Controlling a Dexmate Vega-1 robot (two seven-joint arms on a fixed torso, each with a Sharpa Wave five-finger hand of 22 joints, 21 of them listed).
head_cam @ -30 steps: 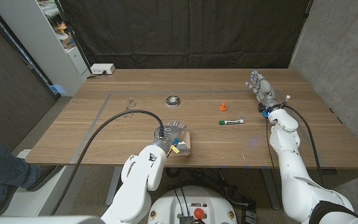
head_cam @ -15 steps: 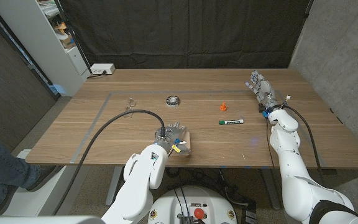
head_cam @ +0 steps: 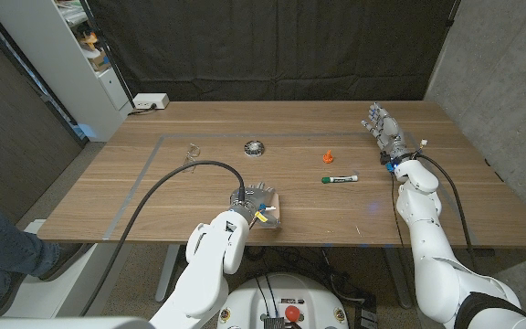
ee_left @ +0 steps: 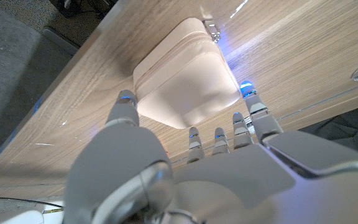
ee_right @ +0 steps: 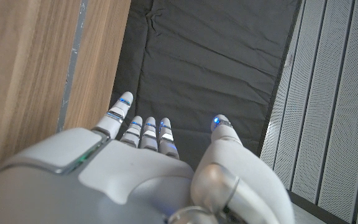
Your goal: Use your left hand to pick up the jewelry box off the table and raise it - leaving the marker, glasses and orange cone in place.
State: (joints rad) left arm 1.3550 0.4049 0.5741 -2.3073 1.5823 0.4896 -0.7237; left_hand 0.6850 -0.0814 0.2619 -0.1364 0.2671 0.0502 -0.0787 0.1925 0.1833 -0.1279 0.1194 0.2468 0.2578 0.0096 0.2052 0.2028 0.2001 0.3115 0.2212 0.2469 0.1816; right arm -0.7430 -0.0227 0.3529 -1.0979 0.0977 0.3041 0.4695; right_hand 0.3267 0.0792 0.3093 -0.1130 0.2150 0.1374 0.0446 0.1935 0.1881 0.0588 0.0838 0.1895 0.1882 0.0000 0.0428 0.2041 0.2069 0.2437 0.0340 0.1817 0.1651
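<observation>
My left hand (ee_left: 185, 168) hovers spread around the jewelry box (ee_left: 185, 78), gripping nothing; its smooth rounded lid could slip from a shallow fingertip grip.

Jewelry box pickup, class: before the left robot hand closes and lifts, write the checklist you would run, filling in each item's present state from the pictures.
1. Left robot hand is over the jewelry box, thumb on one side, fingers on the other: ok.
2. Fingers closed on the box: not ok, they hang spread around it.
3. Box lid shut: ok.
4. Box sits near the table front edge; risk of nudging it off: cannot tell.
5. Marker, orange cone and glasses lie well away from the box: ok.
6. Right robot hand is parked apart: ok.
</observation>
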